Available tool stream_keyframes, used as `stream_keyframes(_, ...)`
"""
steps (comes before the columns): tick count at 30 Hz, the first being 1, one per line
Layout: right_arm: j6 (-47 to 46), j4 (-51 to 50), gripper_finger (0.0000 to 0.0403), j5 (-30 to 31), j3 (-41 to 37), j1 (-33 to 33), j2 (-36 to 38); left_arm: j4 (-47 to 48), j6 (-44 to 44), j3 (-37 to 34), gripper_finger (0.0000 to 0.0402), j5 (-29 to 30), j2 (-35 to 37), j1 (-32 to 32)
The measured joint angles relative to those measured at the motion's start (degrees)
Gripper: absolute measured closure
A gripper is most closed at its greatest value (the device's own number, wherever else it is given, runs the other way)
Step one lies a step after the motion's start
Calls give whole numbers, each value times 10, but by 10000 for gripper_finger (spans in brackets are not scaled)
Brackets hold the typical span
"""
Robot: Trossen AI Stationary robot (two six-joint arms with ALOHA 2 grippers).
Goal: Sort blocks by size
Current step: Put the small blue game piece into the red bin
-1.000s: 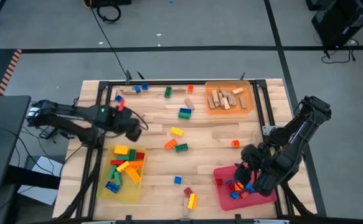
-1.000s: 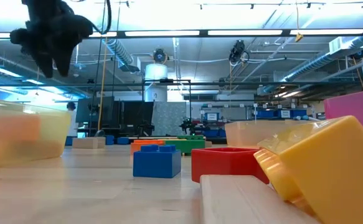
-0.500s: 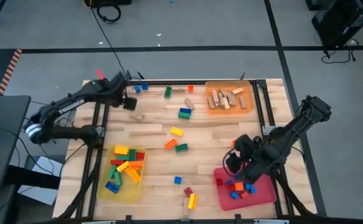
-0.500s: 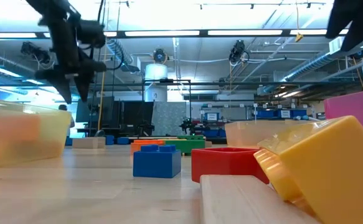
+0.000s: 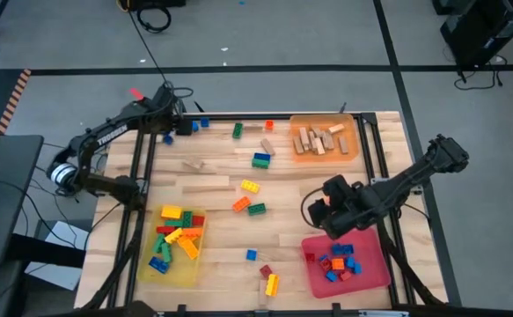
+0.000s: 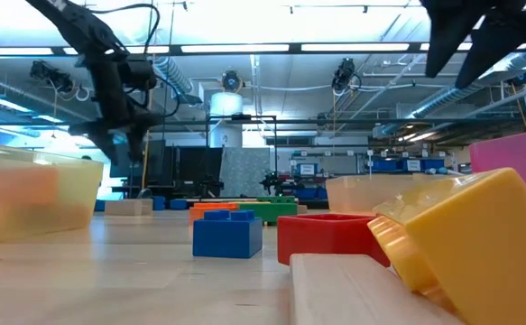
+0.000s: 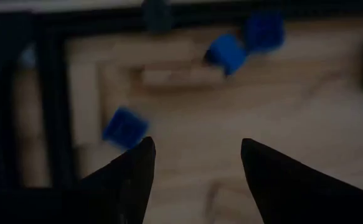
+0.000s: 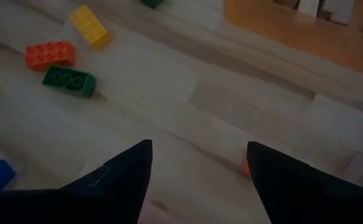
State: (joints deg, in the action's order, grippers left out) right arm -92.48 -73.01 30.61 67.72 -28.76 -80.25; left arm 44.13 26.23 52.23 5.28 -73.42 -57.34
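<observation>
My left gripper point(image 7: 197, 146) hangs open over the table's far left corner point(image 5: 170, 126). Beyond its fingers lie three small blue blocks point(image 7: 125, 127) point(image 7: 226, 53) point(image 7: 263, 31) and a tan wooden block point(image 7: 181, 74). My right gripper point(image 8: 200, 146) is open above bare wood just beyond the red tray point(image 5: 319, 211). A small orange block point(image 8: 246, 167) peeks out beside one of its fingers. Farther off lie a yellow block point(image 8: 91, 26), an orange block point(image 8: 49, 54) and a green block point(image 8: 69, 79). Neither gripper holds anything.
A yellow tray point(image 5: 150, 264) with several blocks sits near left. A red tray point(image 5: 372, 273) with small blocks sits near right. An orange tray point(image 5: 353, 132) with wooden pieces sits far right. Loose blocks dot the middle point(image 5: 251, 186) and near edge point(image 5: 271, 283). A black frame point(image 5: 238, 117) borders the table.
My left gripper has swung from over the table's left middle to its far left corner, rolling and sinking slightly. My right gripper has left the red tray, going toward the table's left and far edge. Both stay open, and no block has moved.
</observation>
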Motion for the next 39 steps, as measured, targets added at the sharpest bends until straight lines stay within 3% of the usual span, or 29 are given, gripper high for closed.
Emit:
stream_keyframes(5, 32, 11, 130, 0, 0, 30, 0, -94, -5, 0, 158, -43, -19, 1)
stream_keyframes(11, 53, 19, 130, 0, 0, 57, 0, -110, 12, 26, 158, -50, -67, -4)
stream_keyframes(23, 86, 54, 131, -2, 0, 68, 0, -87, -6, 137, 158, -59, -202, -4)
stream_keyframes(32, 85, 72, 130, -2, 0, 68, 0, 48, -8, 256, 158, -45, -332, -4)
stream_keyframes(39, 83, 79, 132, -2, 0, 68, 0, 71, -14, 276, 158, -13, -371, -4)
